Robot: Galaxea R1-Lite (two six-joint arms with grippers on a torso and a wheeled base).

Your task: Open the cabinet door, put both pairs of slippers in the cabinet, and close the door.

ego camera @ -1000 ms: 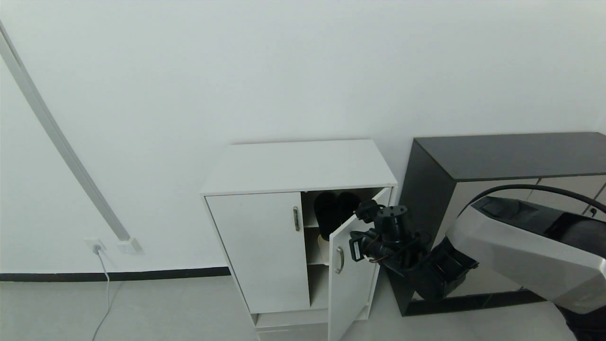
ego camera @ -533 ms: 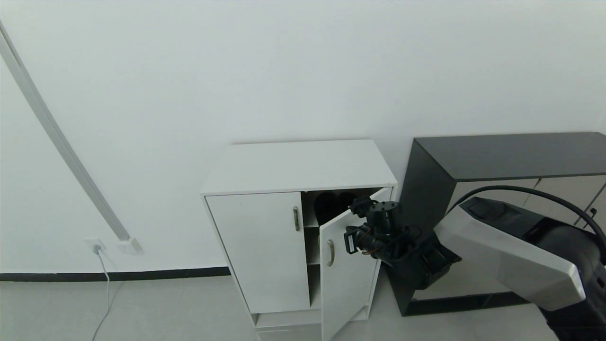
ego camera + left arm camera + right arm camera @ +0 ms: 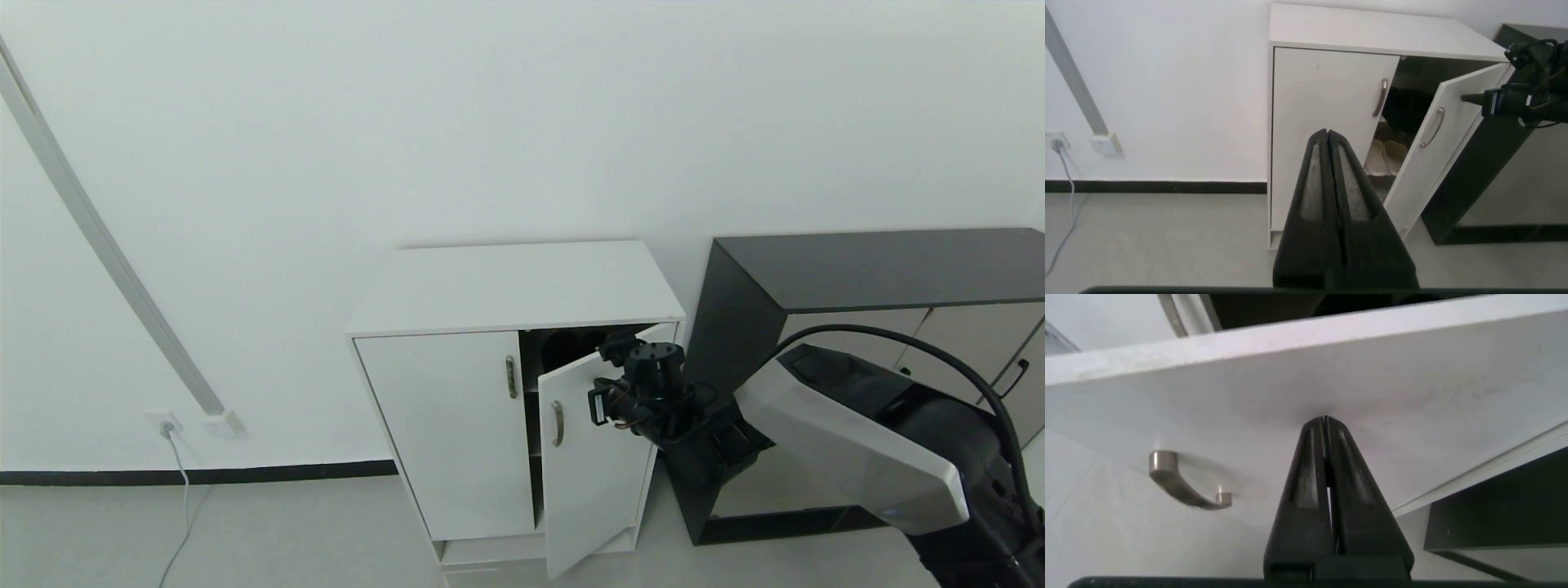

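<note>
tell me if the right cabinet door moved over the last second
Yes. The right cabinet door swung further shut: its handle now sits closer to the left door's handle, with the right gripper against its front.

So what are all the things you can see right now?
cabinet: one, white, against the wall
left door: one, white, shut
right door: one, white, partly open
handles: two, silver, one per door
dark slippers: black, top shelf, count hard to tell
light slippers: one pair, cream, a lower shelf
sideboard: one, black, right of the cabinet
socket: one, white, low on the wall
cable: one, grey, running from the socket to the floor
left end effector: black, shut, facing the cabinet
right end effector: black, shut, tip at the right door's front
</note>
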